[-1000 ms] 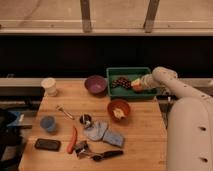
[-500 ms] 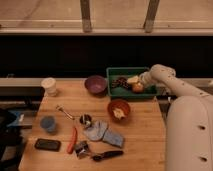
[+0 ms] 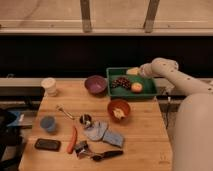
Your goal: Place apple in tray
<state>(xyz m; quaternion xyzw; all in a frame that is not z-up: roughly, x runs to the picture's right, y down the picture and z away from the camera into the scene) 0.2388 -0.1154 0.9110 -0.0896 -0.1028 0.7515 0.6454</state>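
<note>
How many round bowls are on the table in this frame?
2. The purple bowl sits just left of the green tray; the orange bowl is in front of the tray, holding pale food. The end effector is over the tray's back right corner, above the apple.

Single view, set high and just behind the robot's shoulder, facing forward and down across the wooden table (image 3: 145, 142) toward the windowed back wall. Mid-range: whole tabletop in frame. Arm enters lower right, gripper (image 3: 141, 71) at the green tray (image 3: 112, 77) on the far edge.
</note>
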